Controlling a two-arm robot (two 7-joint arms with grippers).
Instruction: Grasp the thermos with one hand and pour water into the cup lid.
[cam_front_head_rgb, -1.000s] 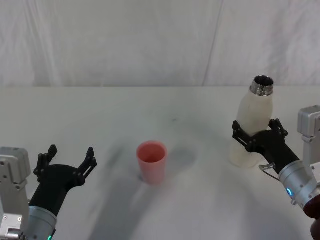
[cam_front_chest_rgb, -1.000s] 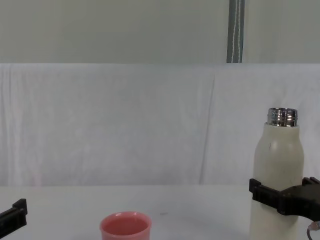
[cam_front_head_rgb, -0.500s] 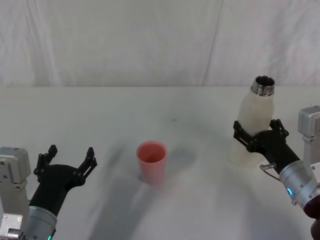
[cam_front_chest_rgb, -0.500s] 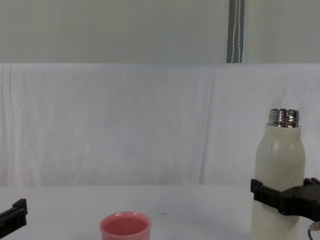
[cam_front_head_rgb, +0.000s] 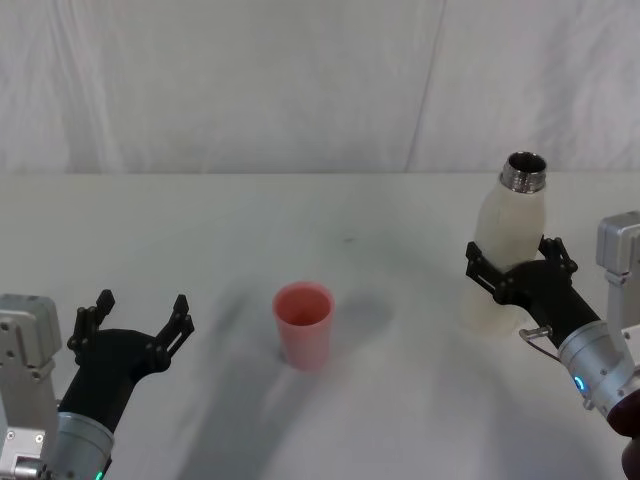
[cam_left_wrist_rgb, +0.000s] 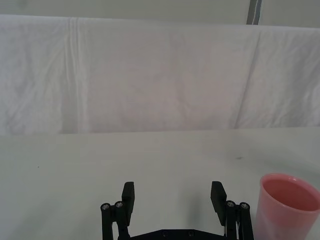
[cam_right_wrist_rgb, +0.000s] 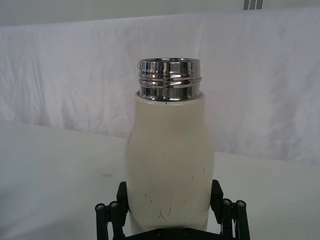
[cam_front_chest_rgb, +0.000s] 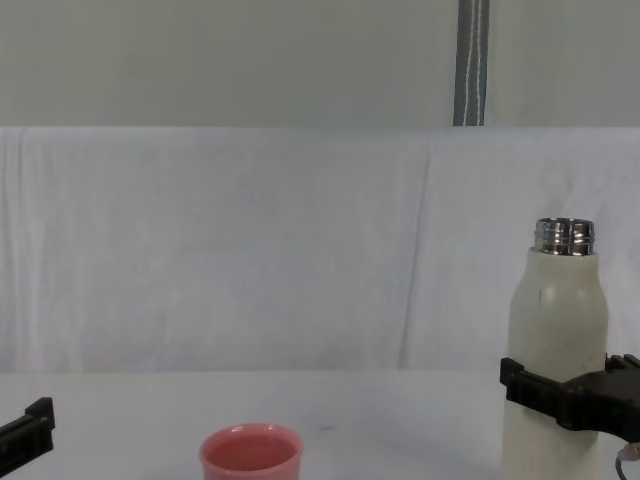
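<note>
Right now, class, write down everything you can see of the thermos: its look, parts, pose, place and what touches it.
The thermos is a tall cream-white bottle with rounded shoulders and a shiny threaded steel neck, uncapped, its mouth open. Small dark scuffs mark its lower body. It is upright at the table's right side, well right of the pink cup lid. The right pincer stands open around its lower body, one black finger on each side. Whether its base rests on the table cannot be told.
</note>
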